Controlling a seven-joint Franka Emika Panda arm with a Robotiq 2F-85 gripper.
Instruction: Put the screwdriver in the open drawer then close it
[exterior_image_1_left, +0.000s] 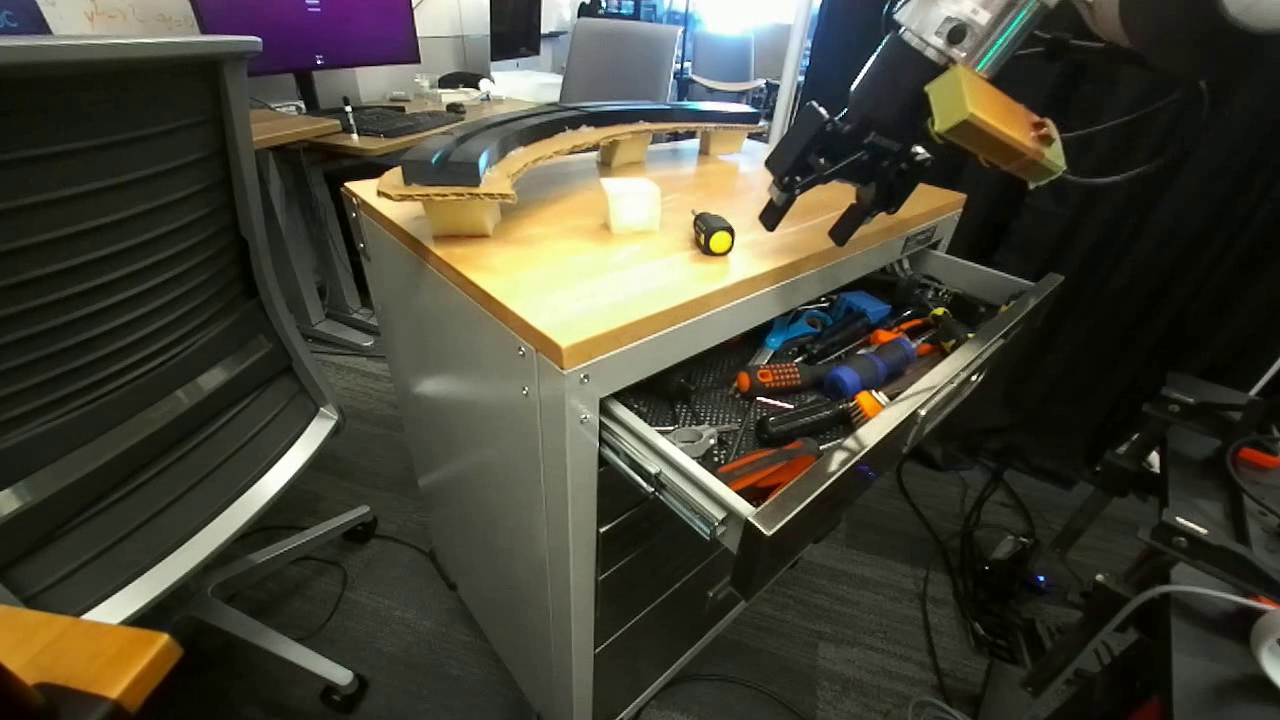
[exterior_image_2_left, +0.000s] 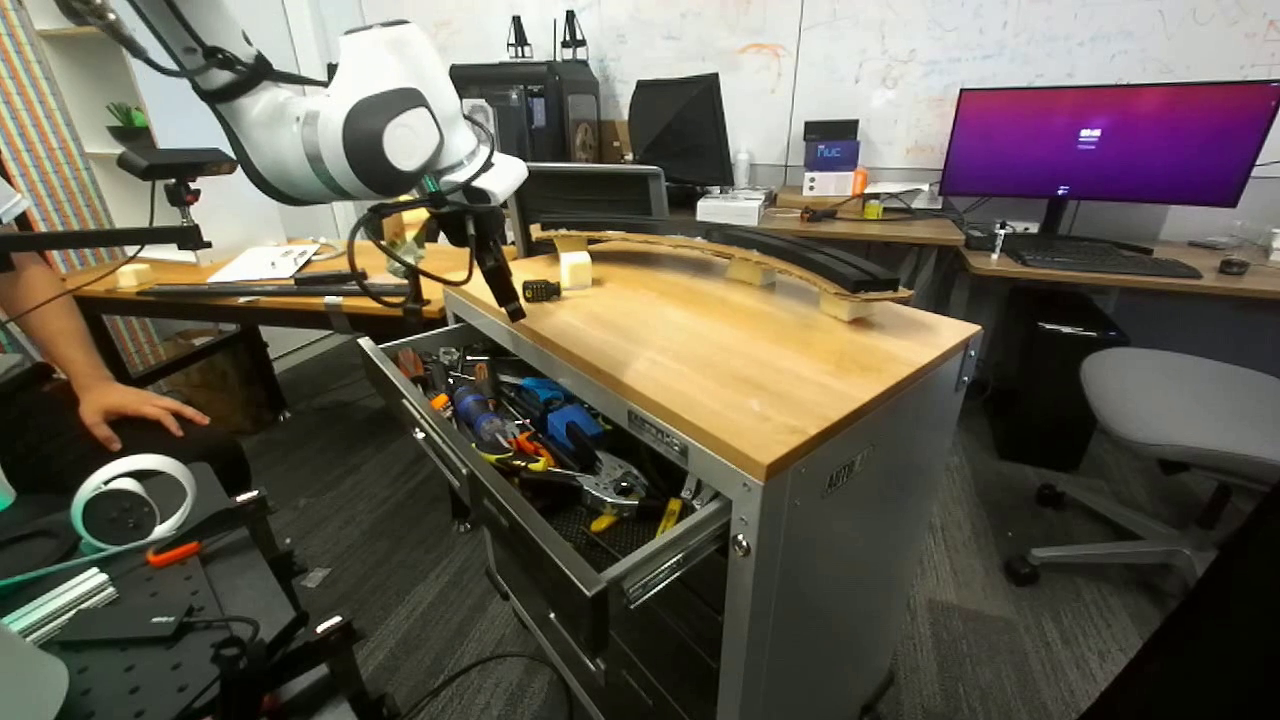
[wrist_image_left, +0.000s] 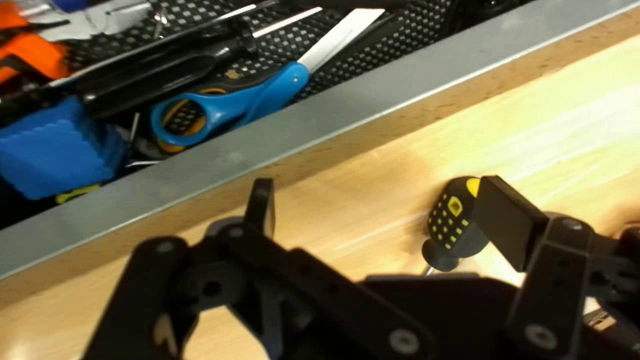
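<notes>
On the wooden worktop (exterior_image_1_left: 600, 300) lies the stubby yellow-and-black screwdriver (exterior_image_1_left: 714, 234), and also a pale block (exterior_image_1_left: 632, 206) stands there. Above the worktop hangs the Robotiq gripper (exterior_image_1_left: 808, 226), its two jaws being apart from each other. Below the worktop, the top metal drawer (exterior_image_1_left: 820, 507) is pulled out; blue-handled scissors (wrist_image_left: 272, 92) lie inside it.

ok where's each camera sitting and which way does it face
An exterior view: above a cabinet corner, facing across its top, open drawer at right; arm and gripper show.
An exterior view: above a cabinet corner, facing the whiteboard, drawer at left; arm, gripper, a person's hand show.
Wrist view: on the arm's end, facing down at screwdriver and tools; gripper fingers show.
Both exterior views share cabinet, drawer, screwdriver and gripper.
</notes>
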